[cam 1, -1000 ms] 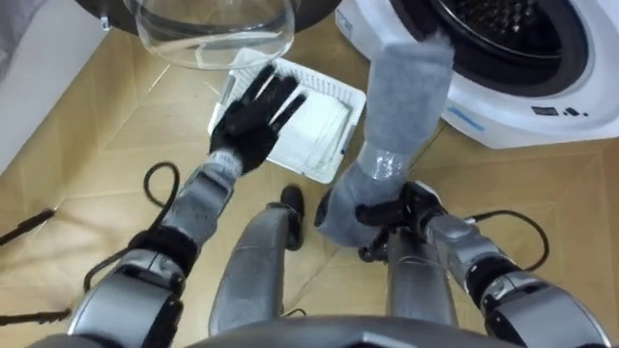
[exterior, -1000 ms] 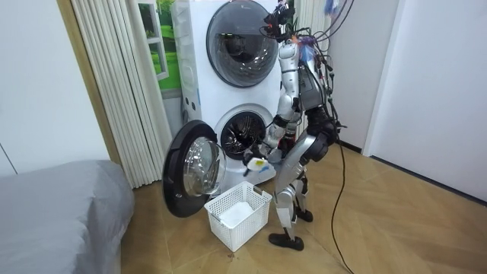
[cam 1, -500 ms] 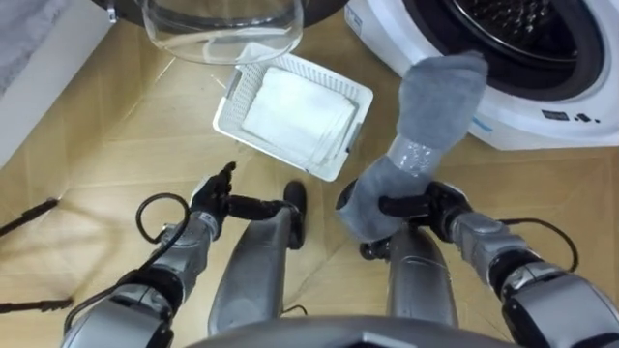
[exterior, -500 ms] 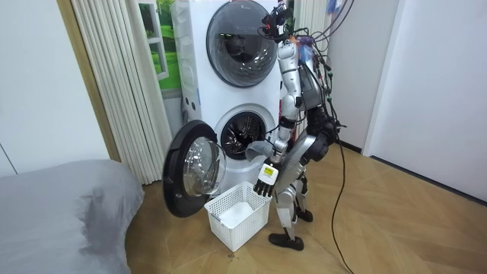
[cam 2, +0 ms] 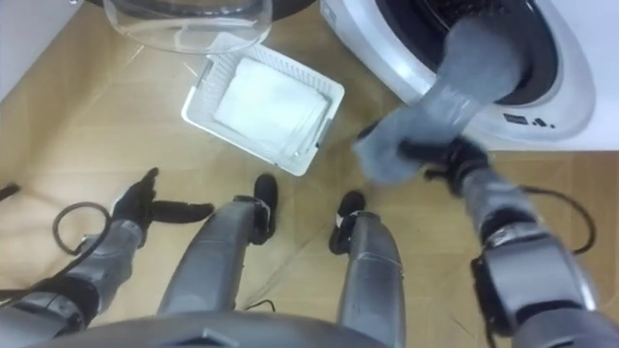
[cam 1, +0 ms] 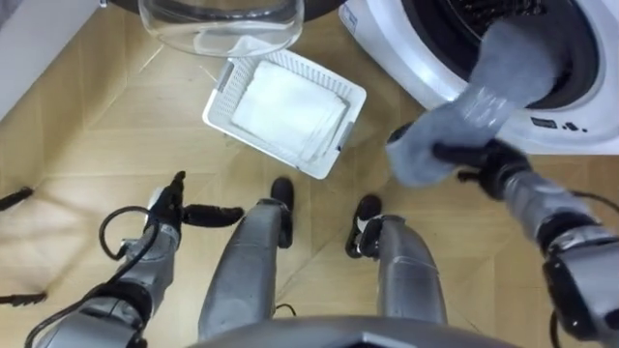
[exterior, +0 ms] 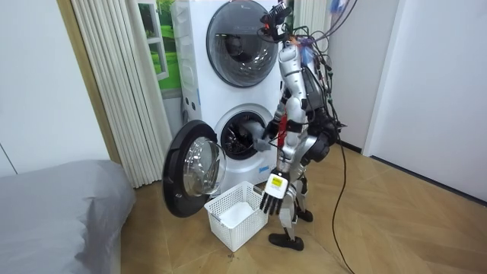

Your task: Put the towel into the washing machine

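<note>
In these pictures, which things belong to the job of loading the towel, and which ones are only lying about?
Part of the job: grey towel, upper end at the drum opening; right hand, curled round it; washing machine; its open door.

Lying about: white basket on the floor; white cloth in it; left hand, open, idle at the robot's side; grey bed.

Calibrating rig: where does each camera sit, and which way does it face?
Left eye view: on head, looking down at basket, washing machine; shows legs, open left robot hand, right robot hand gripping towel.
Right eye view: same, slightly rightward.
Room view: stands in room, facing washing machine; whole robot.
All share towel, basket, washing machine.
</note>
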